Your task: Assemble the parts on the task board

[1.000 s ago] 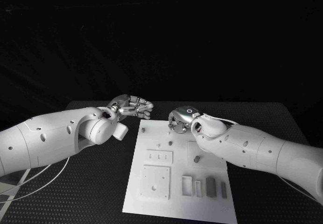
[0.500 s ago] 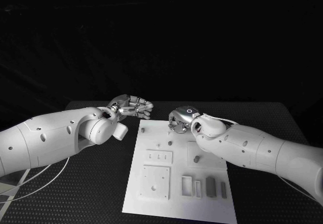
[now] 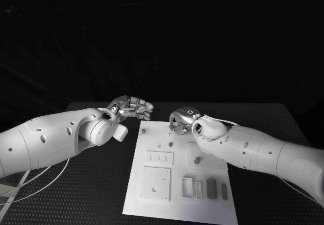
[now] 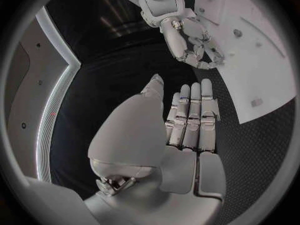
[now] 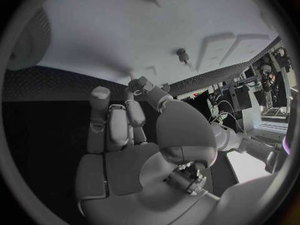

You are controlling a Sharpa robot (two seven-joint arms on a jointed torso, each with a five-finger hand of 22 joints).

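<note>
The left robot hand hovers empty-fingered, and the right one is closed low down, at the task board's (image 3: 177, 197) far edge.

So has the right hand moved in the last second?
No. In the head view the right hand has stayed still, low over the board's far end.
</note>
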